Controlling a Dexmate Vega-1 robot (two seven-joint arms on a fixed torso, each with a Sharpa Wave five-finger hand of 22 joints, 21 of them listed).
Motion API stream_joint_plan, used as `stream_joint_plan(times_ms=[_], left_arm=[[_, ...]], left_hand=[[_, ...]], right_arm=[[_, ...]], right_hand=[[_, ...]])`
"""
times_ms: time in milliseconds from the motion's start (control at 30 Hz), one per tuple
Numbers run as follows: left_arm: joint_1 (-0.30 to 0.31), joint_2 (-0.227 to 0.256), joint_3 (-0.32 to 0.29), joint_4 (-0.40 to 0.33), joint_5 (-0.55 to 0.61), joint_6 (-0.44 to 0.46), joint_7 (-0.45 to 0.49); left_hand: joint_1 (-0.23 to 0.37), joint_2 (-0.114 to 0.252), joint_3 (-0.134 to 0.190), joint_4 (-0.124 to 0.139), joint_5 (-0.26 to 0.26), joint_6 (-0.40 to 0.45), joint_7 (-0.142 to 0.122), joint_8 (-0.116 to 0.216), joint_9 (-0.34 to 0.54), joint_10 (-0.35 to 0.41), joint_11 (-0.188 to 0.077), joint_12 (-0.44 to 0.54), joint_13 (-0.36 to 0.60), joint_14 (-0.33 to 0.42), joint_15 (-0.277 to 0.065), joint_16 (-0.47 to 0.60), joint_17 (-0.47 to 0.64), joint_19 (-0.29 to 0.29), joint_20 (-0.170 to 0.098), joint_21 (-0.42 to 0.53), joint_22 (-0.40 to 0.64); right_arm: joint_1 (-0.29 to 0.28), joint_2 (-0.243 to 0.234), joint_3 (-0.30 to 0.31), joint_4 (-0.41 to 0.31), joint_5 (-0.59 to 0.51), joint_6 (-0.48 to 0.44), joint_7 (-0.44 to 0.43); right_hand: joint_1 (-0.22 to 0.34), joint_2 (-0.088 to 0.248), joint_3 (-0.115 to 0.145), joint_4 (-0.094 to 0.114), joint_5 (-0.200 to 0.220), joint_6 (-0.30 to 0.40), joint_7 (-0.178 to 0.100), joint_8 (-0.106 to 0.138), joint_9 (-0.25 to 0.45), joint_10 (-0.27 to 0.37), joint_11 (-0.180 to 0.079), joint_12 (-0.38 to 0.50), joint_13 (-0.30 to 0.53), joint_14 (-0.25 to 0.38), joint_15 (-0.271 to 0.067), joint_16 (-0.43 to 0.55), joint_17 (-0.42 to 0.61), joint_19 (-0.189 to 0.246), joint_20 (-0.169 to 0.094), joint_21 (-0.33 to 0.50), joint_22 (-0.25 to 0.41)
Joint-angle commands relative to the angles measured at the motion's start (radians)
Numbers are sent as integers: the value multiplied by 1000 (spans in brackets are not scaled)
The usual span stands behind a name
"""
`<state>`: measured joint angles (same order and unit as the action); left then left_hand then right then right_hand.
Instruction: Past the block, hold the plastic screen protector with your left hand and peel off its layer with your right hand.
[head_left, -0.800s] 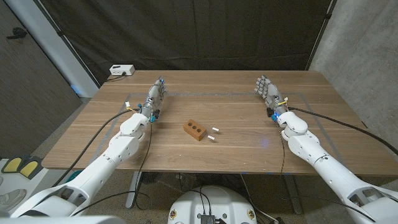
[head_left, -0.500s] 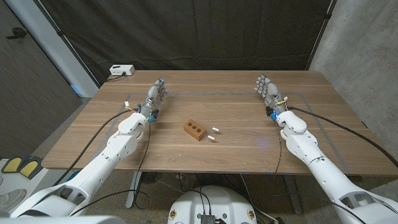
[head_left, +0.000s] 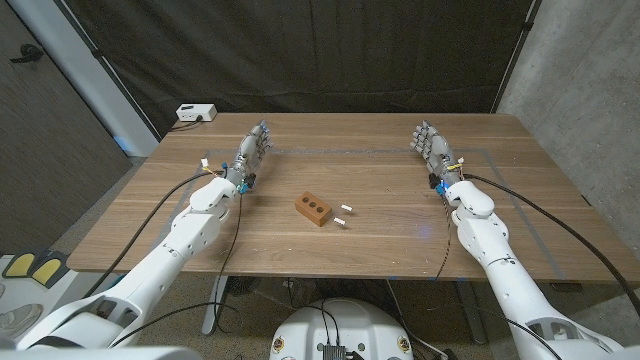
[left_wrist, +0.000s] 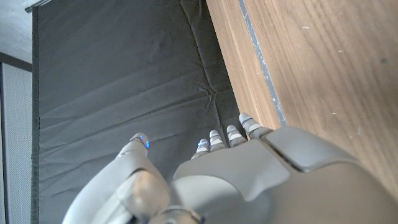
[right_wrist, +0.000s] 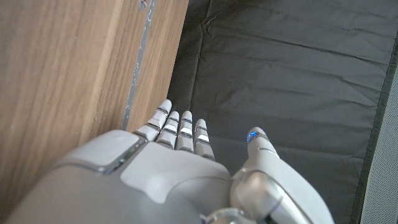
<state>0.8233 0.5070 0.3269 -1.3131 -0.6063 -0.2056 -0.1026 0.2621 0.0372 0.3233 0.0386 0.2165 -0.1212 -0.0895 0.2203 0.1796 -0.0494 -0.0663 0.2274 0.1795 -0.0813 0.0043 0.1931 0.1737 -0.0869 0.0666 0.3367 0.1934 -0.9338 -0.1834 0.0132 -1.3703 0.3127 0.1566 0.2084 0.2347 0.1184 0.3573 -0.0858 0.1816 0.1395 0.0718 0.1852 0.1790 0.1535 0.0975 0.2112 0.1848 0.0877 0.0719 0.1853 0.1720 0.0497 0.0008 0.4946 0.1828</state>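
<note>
On the table (head_left: 380, 240): one block (head_left: 313, 209), two white pieces (head_left: 343, 215).

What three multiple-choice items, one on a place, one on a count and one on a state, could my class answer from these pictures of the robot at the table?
1. Where does the brown block lie?
A. Near the table's middle, between the two arms
B. Under the left hand
C. At the far right corner

2. How many small white pieces lie beside the block?
A. None
B. Two
C. Five

3. What are the hands doing?
A. Both hold the block
B. The right hand holds a white piece
C. Both are open and hold nothing

Key: 1 A, the block sits mid-table; 2 B, two white pieces lie at its right; 3 C, the left hand and right hand hold nothing, fingers extended.
</note>
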Motion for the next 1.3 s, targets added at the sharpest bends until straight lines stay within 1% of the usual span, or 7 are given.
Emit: stream_joint_plan(times_ms=[33, 267, 467, 633, 733, 1033, 1300], left_arm=[[-43, 40, 31, -45, 70, 76, -6], [-79, 79, 60, -72, 108, 137, -42], [-104, 106, 90, -104, 169, 182, -30], [-125, 121, 108, -118, 190, 201, -58], [-137, 135, 119, -133, 202, 214, -82], [-170, 174, 152, -171, 251, 246, -136], [-196, 214, 172, -212, 282, 255, -202]], left_hand=[[33, -5, 2, -21, -10, 64, -2, 14, 6, 78, 13, 19, 6, 53, 12, 16, 8, 15, 48, 6, 6], [49, -7, 2, -31, -14, 119, 5, 25, 6, 122, 12, 26, 7, 89, 12, 23, 10, 27, 62, 9, 8], [54, -8, 2, -34, -15, 122, 6, 23, 6, 122, 13, 23, 8, 95, 12, 23, 11, 30, 71, 9, 9], [57, -8, 2, -36, -15, 123, 6, 21, 6, 117, 13, 19, 8, 95, 13, 21, 11, 31, 73, 9, 9], [59, -9, 2, -38, -16, 123, 7, 19, 6, 115, 21, 16, 8, 93, 13, 19, 12, 30, 73, 8, 9], [66, -12, 1, -43, -17, 141, 9, 20, 6, 116, 20, 12, 9, 89, 13, 15, 12, 29, 75, 7, 10], [91, -25, 1, -62, -17, 181, 19, 29, 7, 139, 19, 15, 9, 91, 14, 11, 12, 30, 80, 4, 9]], right_arm=[[-49, 89, 106, -45, -74, 27, 36], [-88, 119, 145, -102, -102, 27, 35], [-112, 139, 167, -138, -122, 23, 37], [-127, 156, 181, -158, -134, 22, 38], [-133, 165, 187, -167, -139, 23, 40], [-158, 194, 197, -196, -155, 37, 39], [-190, 221, 200, -238, -175, 44, 28]], right_hand=[[5, -9, 3, -9, -2, 13, 0, 6, 2, 16, 5, 6, 1, 8, 9, 6, 1, 9, 10, -1, 3], [9, -11, 3, -13, -2, 21, -5, 9, 2, 25, 2, 9, 1, 13, 9, 6, 1, 14, 12, -1, 3], [11, -11, 4, -15, -3, 24, -7, 9, 2, 27, 1, 9, 1, 16, 8, 6, 1, 17, 13, -2, 3], [14, -10, 5, -18, -3, 25, -8, 9, 2, 29, 2, 10, 1, 18, 9, 6, 1, 18, 14, -2, 4], [16, -10, 6, -19, -3, 26, -9, 9, 3, 30, 1, 10, 1, 18, 10, 5, 1, 18, 15, -3, 4], [20, -9, 7, -23, -3, 30, -14, 10, 3, 32, 1, 10, 1, 20, 14, 4, 1, 18, 21, -5, 4], [21, -9, 7, -25, -4, 31, -15, 10, 3, 35, 1, 11, 1, 22, 14, 4, 1, 18, 23, -6, 4]])
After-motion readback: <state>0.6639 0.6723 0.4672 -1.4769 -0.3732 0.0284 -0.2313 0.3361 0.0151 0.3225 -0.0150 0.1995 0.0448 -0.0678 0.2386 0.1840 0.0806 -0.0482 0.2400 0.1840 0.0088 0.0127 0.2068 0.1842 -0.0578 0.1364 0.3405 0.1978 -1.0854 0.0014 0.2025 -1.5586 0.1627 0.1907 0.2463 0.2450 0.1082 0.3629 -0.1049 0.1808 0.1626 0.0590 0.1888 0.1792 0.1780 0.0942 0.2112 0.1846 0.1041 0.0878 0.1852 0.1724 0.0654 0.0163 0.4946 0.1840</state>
